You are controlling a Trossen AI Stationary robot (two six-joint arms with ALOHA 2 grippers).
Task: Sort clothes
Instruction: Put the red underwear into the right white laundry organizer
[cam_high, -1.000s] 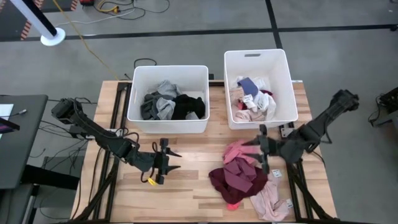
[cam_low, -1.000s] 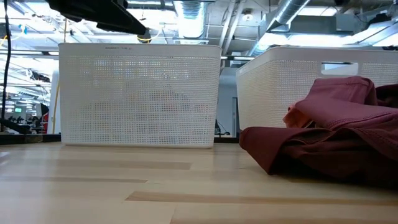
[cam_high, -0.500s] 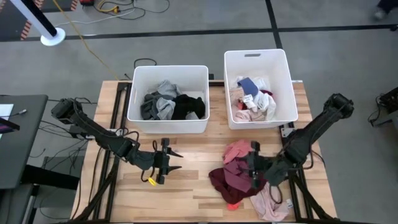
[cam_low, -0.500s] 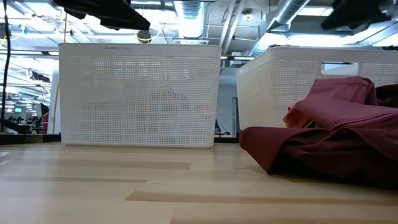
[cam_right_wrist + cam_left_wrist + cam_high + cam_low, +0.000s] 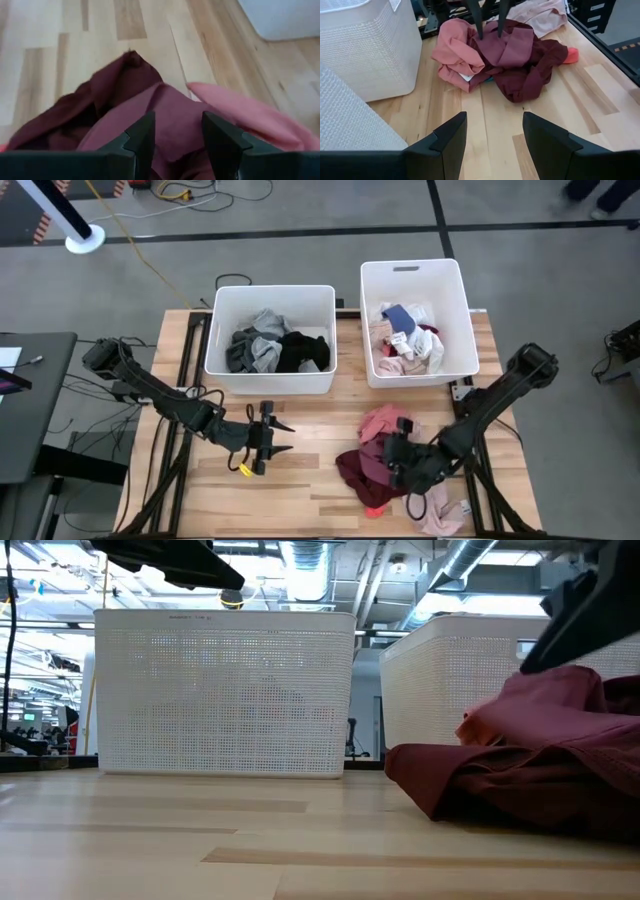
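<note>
Right gripper (image 5: 398, 460) fingers (image 5: 145, 135) apart, astride the maroon garment (image 5: 365, 470) heaped on bench (image 5: 310, 420). Step: picking. Next: close, lift toward bins. Left gripper (image 5: 275, 438) fingers apart, over bare bench, well apart from heap.

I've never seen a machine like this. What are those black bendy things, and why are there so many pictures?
They are two robot arms sorting clothes. One camera looks down from above, one sits at table height, and one rides on each wrist. On the wooden table lies a pile of soft maroon and pink clothes. Two white plastic bins already hold some clothes. The right gripper, fingers open, reaches down onto the pile. The left gripper waits open over bare wood. Nothing is held.
</note>
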